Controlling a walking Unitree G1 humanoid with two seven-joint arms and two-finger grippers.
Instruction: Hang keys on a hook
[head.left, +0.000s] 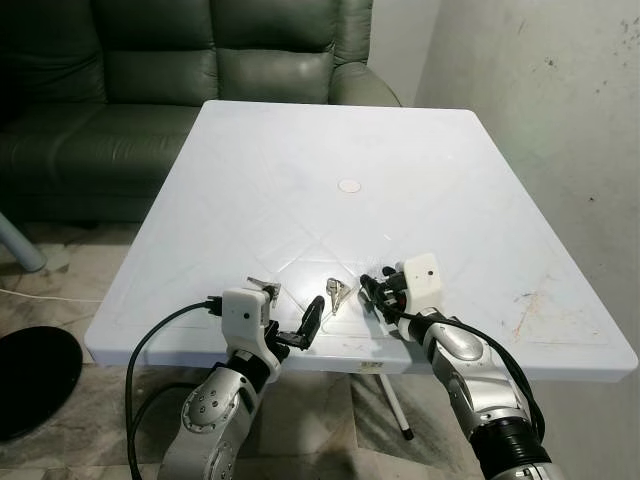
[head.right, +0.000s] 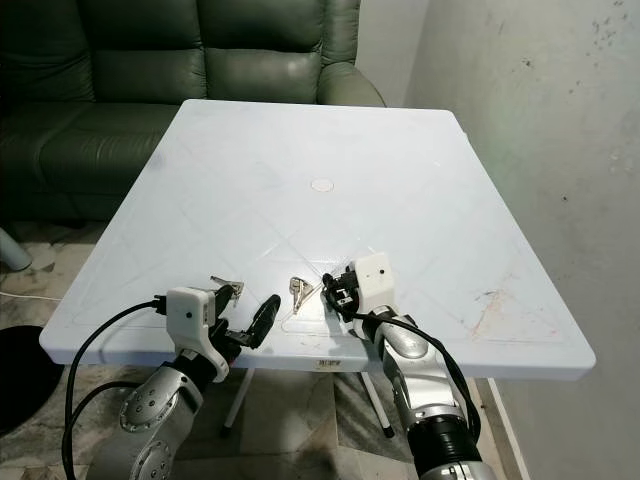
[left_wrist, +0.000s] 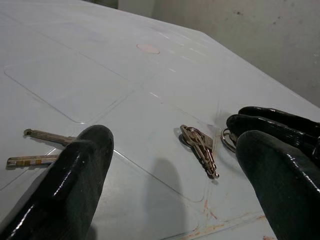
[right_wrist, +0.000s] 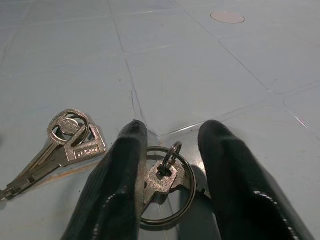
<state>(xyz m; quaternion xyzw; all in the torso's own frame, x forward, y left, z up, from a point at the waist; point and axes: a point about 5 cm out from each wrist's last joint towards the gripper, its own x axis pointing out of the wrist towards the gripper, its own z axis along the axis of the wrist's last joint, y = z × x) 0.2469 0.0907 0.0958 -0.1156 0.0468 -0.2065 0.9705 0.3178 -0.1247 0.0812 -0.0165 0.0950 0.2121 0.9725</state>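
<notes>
Jaws open on both: right gripper (right_wrist: 167, 177) straddles key ring (right_wrist: 167, 187), lower center; left gripper (head.left: 292, 325) lower left, near keys (head.left: 337, 294).

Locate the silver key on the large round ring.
The silver key on its large ring lies on the white table near its front edge, between the right gripper's open jaws.

On the white tabletop (head.right: 400, 180), a bunch of keys (head.right: 299, 292) lies between the left pincer (head.right: 262, 318) and right pincer (head.right: 331, 287).
</notes>
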